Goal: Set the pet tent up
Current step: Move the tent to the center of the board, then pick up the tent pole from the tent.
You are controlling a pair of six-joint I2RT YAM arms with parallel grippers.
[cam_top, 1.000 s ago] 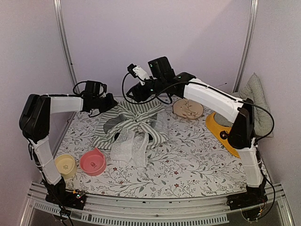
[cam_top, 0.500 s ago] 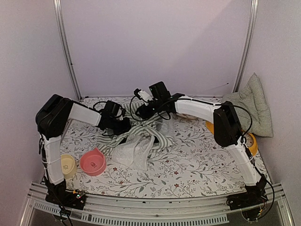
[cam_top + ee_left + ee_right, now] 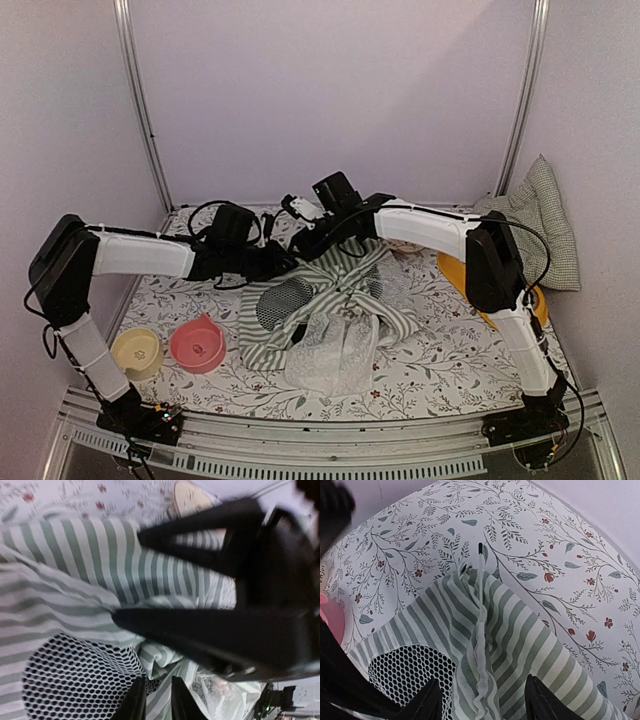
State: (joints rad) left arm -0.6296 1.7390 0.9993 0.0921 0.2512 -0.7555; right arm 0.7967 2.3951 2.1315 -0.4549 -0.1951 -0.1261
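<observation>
Our left gripper (image 3: 127, 575) has its two fingers parted, released, with striped cloth showing in the gap. Our right gripper (image 3: 482, 680) sets its fingers on either side of a raised fold of the tent (image 3: 345, 285); whether they press it we cannot tell. A thin white pole (image 3: 480, 595) runs along that fold. Both grippers meet at the tent's far top edge, near the middle of the flowered table (image 3: 440, 350). The tent slopes toward us, its round mesh window (image 3: 283, 300) facing left and its lace curtain (image 3: 335, 352) hanging in front. A pink bowl (image 3: 197, 345) and a yellow bowl (image 3: 138, 352) sit near the left front; a checked cushion (image 3: 545, 215) leans at the far right.
</observation>
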